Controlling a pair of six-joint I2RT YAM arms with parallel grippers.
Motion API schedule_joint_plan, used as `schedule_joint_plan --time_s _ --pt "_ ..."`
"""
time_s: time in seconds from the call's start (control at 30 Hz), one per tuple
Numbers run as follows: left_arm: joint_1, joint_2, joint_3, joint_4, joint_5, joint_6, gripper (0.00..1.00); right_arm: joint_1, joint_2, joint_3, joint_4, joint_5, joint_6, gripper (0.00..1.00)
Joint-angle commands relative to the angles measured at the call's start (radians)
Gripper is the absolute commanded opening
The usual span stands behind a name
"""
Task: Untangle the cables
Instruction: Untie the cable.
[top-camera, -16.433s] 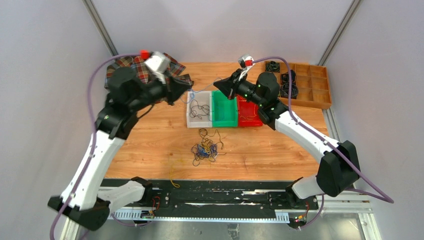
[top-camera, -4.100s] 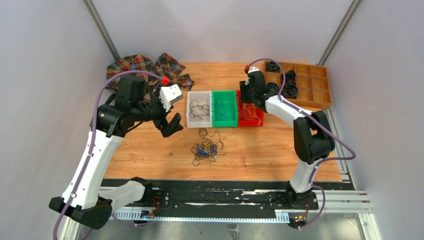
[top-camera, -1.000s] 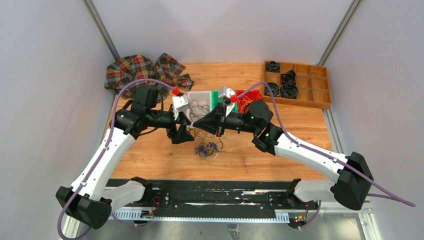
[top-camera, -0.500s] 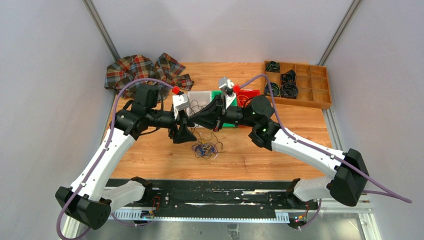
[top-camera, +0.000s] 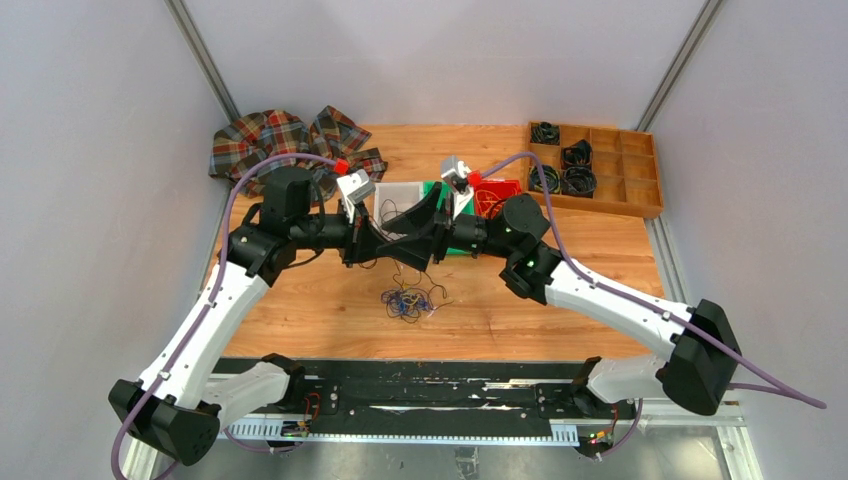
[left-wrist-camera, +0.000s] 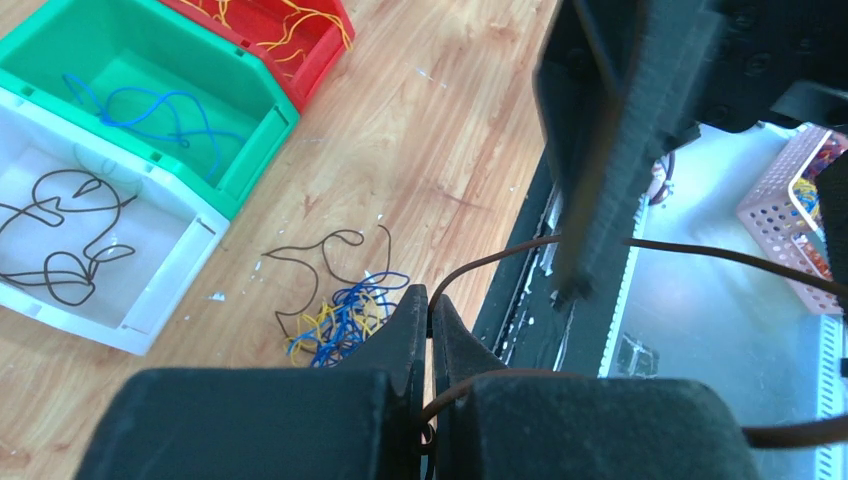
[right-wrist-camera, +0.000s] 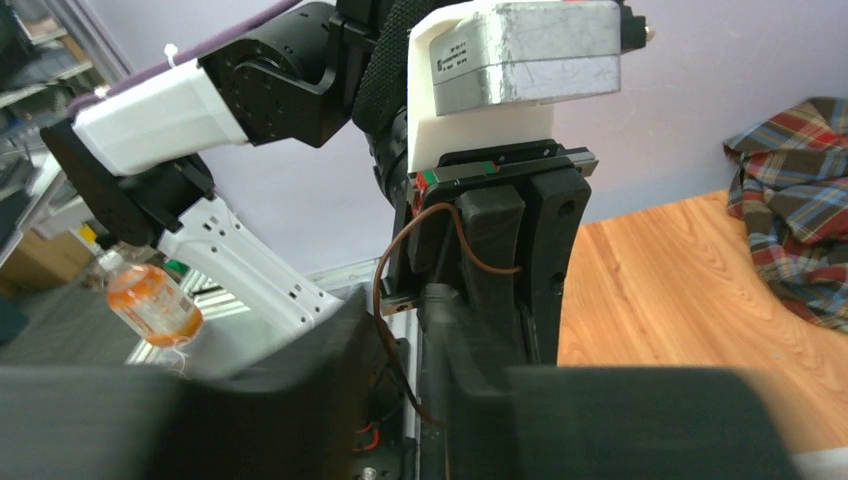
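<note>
Mid-table, fingers pinching strand, cables beside bins

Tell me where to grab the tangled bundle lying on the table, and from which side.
Take the dark strand looping out of the bundle toward the white bin, not the knotted middle. It lies flat on bare wood, apart from the others, so probably come straight down with fingers straddling it. Left gripper is shut on a brown wire.
</note>
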Motion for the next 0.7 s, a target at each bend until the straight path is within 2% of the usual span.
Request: schedule_joint_plan --time_s 0.0,0.17,0.3,0.47,0.6,0.67 --pt "-0.005 -0.018 0.008 0.030 0.024 -0.049 0.01 -0.004 -0.100 -0.068 -0.025 0.082 -0.059 0.64" --pt "-0.005 -0.015 0.073 -0.010 0.033 -0.034 0.01 -0.016 -0.224 -0.200 -0.067 0.190 -0.153 0.68" --pt "-0.005 -0.005 0.145 -0.039 0.023 -0.037 0.01 -0.013 -0.258 -0.281 -0.088 0.185 -0.230 0.69" --pt "-0.005 0.004 0.209 -0.068 -0.019 -0.059 0.01 0.021 -0.158 -0.213 -0.140 0.173 -0.323 0.69" --pt "-0.005 0.002 0.247 -0.088 -0.031 -0.069 0.01 0.025 -0.006 -0.112 -0.118 0.199 -0.337 0.69" --pt "-0.006 -0.002 0.266 -0.091 -0.027 -0.077 0.01 0.026 0.068 -0.063 -0.102 0.223 -0.338 0.63"
